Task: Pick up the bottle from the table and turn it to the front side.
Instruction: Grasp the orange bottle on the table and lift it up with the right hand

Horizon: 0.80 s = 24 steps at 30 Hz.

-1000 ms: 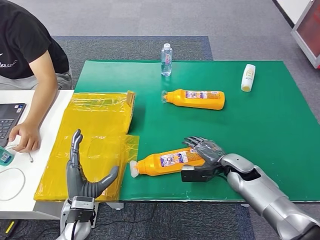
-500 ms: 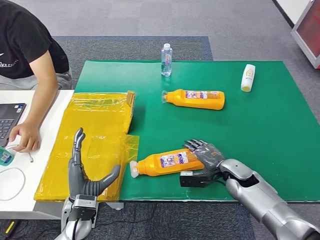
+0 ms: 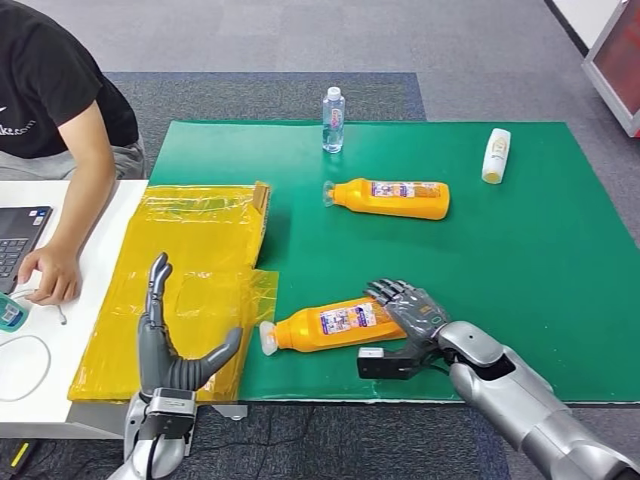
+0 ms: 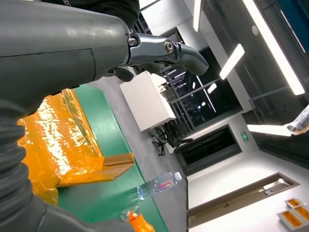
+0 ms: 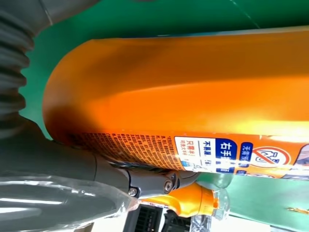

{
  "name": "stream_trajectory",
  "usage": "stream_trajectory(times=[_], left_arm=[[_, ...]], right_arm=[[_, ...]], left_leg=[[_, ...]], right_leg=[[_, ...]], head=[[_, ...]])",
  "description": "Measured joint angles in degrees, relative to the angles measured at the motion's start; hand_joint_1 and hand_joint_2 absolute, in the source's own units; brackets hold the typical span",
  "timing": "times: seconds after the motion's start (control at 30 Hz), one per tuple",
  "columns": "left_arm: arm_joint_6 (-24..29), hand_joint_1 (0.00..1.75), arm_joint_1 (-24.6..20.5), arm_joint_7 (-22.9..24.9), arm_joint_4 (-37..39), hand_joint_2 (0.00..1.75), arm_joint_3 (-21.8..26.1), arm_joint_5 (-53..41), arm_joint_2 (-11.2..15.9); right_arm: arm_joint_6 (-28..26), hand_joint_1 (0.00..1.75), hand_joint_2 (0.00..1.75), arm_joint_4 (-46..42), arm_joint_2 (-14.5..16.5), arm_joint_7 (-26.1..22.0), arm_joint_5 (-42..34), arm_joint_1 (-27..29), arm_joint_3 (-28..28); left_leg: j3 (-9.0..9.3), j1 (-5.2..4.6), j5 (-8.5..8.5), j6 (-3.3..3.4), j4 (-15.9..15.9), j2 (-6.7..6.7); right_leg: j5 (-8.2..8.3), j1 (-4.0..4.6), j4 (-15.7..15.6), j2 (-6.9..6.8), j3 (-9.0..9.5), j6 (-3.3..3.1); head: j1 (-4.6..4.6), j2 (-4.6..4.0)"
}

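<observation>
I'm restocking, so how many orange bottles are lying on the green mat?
2: one orange plastic bottle near the front edge at the right hand, another orange bottle farther back, mid-mat.

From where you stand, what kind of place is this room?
Probably an office or lab used for robot tests: grey carpet floor, a person working at a laptop on a white desk, and long ceiling lights with office chairs behind.
</observation>
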Motion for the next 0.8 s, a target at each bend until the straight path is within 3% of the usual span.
stream_trajectory(times=[0.47,0.6,0.67,0.8], left_arm=[[-0.42,0.0,-0.28,0.0,0.19,1.75,-1.29,0.49,-0.2],[-0.42,0.0,-0.31,0.0,0.28,1.75,-1.61,0.62,-0.32],[-0.23,0.0,-0.34,0.0,0.33,1.75,-1.73,0.92,-0.34],[0.5,0.0,-0.42,0.0,0.38,1.75,-2.03,1.6,-0.35]], right_arm=[[3.62,0.03,1.75,-0.13,3.31,-0.73,1.96,-3.21,1.7],[3.86,1.65,1.75,-0.12,3.87,-0.8,1.72,-3.58,2.24],[3.92,1.73,1.75,-0.1,4.09,-0.88,1.25,-3.64,2.39],[2.37,1.71,1.75,0.19,4.39,-0.97,-0.63,-3.37,2.37]], left_leg=[[0.0,0.0,0.01,0.0,0.0,0.0],[-0.01,0.0,0.01,0.0,0.0,0.0],[-0.01,0.0,0.01,0.0,0.0,0.0],[0.0,0.0,0.01,-0.01,0.0,0.0]], right_leg=[[0.0,0.0,0.01,0.0,0.0,0.0],[0.0,0.0,0.01,0.0,-0.01,0.0],[0.0,0.0,0.01,0.0,-0.02,0.0],[-0.01,0.0,0.01,0.0,-0.03,-0.01]], head=[[0.0,0.0],[-0.01,0.0],[-0.01,0.0],[-0.01,0.0]])
